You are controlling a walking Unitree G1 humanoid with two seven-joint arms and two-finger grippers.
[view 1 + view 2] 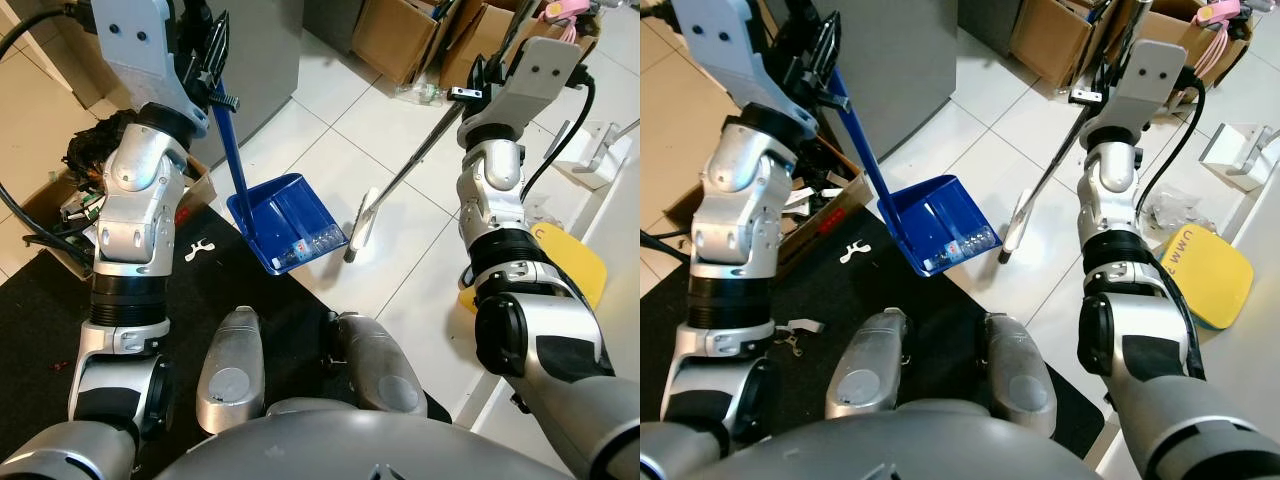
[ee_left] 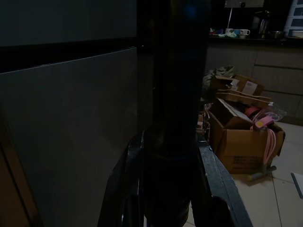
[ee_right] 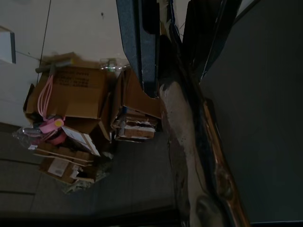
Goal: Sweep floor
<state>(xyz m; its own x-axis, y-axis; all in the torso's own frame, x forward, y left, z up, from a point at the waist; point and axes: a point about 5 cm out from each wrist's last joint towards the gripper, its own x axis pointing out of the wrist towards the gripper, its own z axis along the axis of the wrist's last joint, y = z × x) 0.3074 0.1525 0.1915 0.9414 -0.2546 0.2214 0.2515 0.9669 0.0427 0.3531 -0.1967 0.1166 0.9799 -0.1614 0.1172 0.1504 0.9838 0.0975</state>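
Two tools work: left tool [image 1: 207, 62] clamps blue dustpan [image 1: 291, 222] handle; right tool [image 1: 1110, 60] grips broom [image 1: 1017, 222] pole, its white head beside the pan.

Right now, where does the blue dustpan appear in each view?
Left eye view: blue dustpan on the white tiles, centre.
Right eye view: centre, beside the broom head.
Left wrist view: dark pole between the left pincer's fingers, likely its handle.
Right wrist view: cannot tell.
Shared landmark: cardboard boxes.
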